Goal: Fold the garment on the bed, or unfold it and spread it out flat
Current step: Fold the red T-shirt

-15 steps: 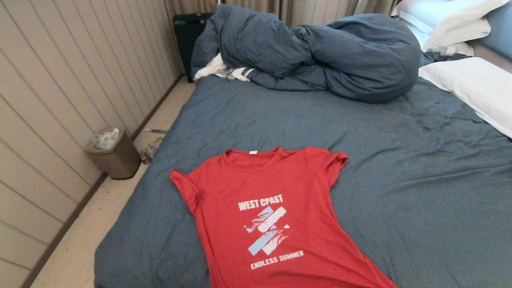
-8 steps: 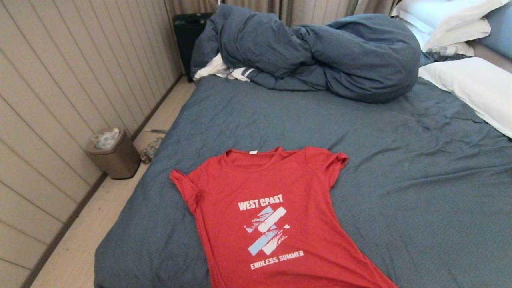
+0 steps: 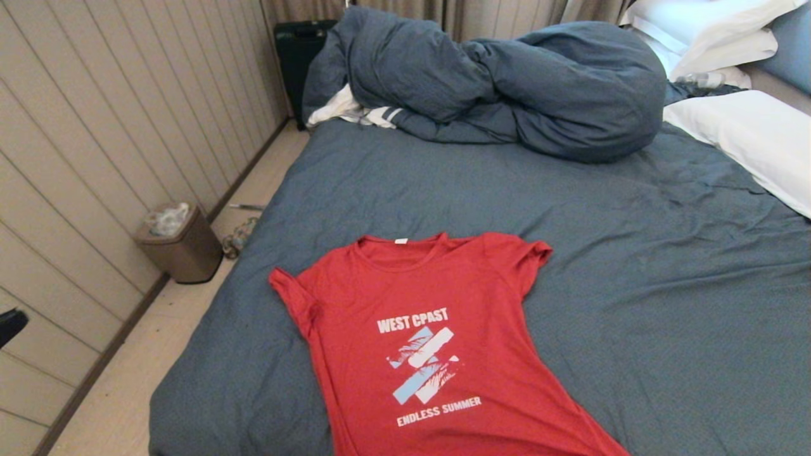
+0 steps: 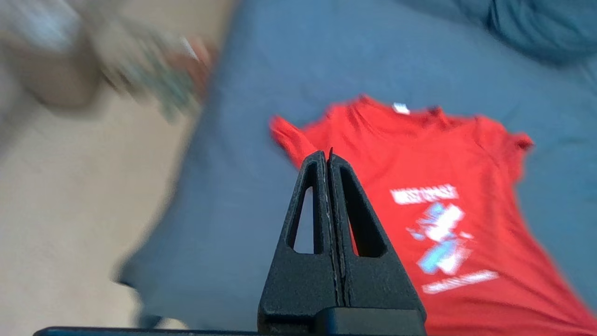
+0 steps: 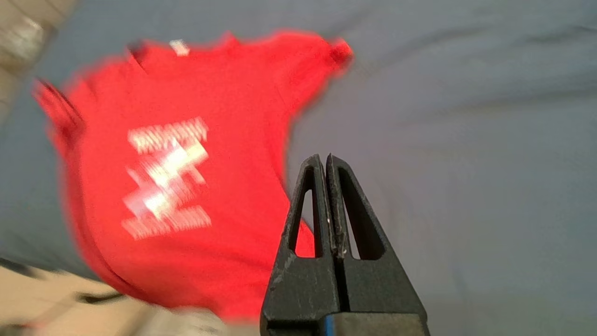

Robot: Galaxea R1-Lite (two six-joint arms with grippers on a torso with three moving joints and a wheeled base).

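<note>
The garment (image 3: 437, 342), a red short-sleeved T-shirt, lies spread face up on the near part of the bed (image 3: 633, 266), collar toward the far end, white text and light-blue graphic showing. Its hem runs out of the head view at the bottom. My left gripper (image 4: 325, 153) is shut and empty, held in the air off the bed's left side, well to the left of the garment; a dark tip of that arm (image 3: 9, 323) shows at the head view's left edge. My right gripper (image 5: 324, 157) is shut and empty, hovering over the sheet beside the garment's (image 5: 186, 163) right edge.
A bunched blue-grey duvet (image 3: 507, 82) lies across the far end with a white striped cloth (image 3: 355, 113) under it. White pillows (image 3: 747, 136) sit at the right. On the floor left of the bed stands a small bin (image 3: 180, 244) by the panelled wall.
A dark tip of the left arm has come into the head view at the left edge. The garment lies as before.
</note>
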